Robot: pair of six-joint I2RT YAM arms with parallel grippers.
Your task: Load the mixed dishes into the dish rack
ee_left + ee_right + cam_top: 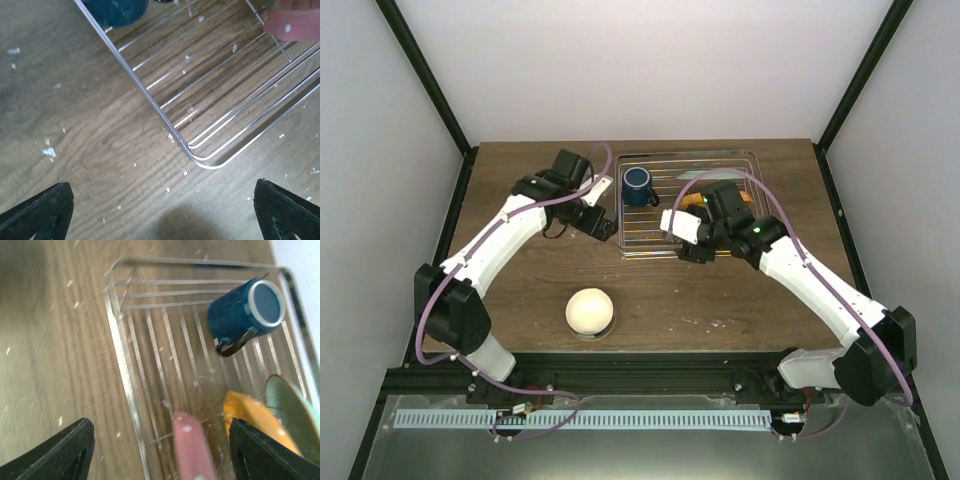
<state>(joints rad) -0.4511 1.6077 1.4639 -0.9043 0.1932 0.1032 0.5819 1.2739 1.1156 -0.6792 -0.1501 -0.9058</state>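
The scalloped pink-red plate (187,452) stands on edge near the middle of the dish rack's near side. It is blurred and cut off below, and the top view hides it. It sits between the spread fingers of the right gripper (161,424), touching neither. We can separate the orange underside (247,415) from something mint-green (292,407). The dark blue mug (245,312) occupies the rack's far left corner. The left gripper (160,210) hangs wide apart outside the near left corner.

This was a robotics lab cell: white panels (640,60) in black framing (425,75) enclosed a counter (720,300) with two bolted-down robot arms (500,238).
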